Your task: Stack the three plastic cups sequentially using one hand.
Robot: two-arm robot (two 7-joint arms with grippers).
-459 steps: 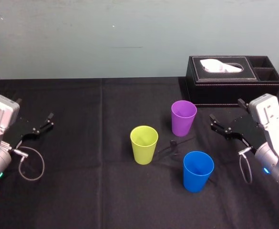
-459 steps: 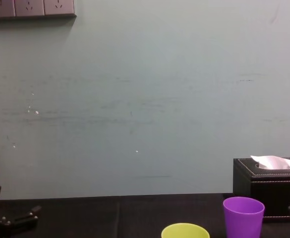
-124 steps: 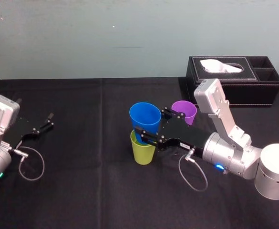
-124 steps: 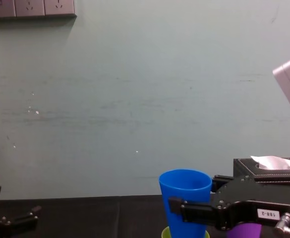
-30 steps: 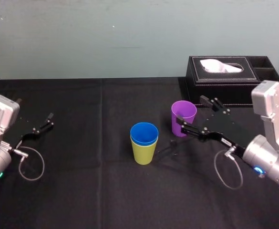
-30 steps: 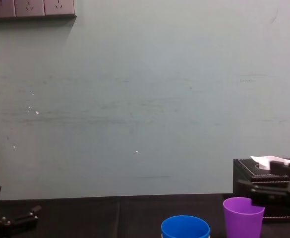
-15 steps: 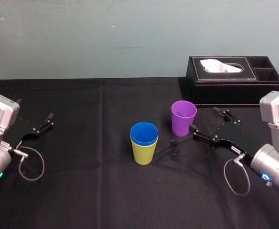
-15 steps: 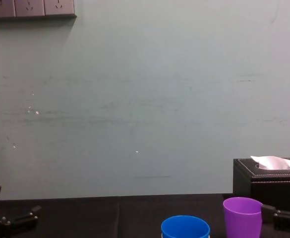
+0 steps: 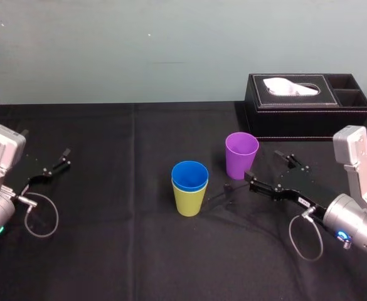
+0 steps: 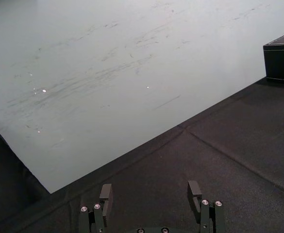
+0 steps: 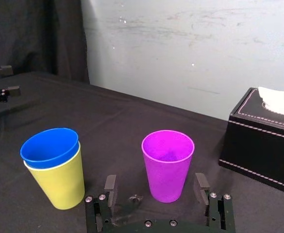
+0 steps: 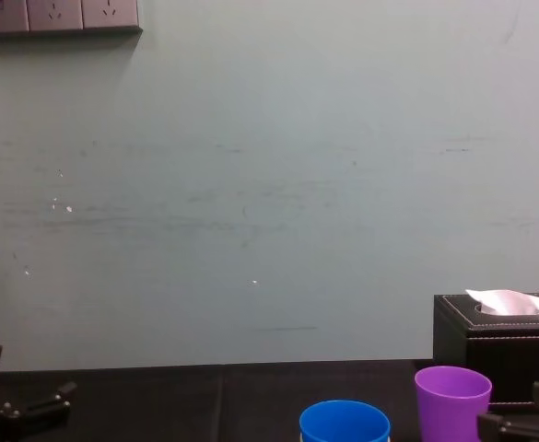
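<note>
Centrally, you see the blue cup [image 9: 189, 174] nested in the yellow-green cup [image 9: 190, 199]; the purple cup [image 9: 241, 154] stands apart at their 2 o'clock. Your right gripper [image 9: 263, 164], fingers spread and empty, sits at the purple cup's 4 o'clock. Your left gripper [image 9: 63, 158], also spread, is parked well off at 9 o'clock.

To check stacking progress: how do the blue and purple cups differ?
The blue cup sits nested in the yellow-green cup; the purple cup stands alone on the table. The open right gripper is close beside the purple cup, farther from the blue cup. Both are upright, ungripped. The left gripper idles far left.
</note>
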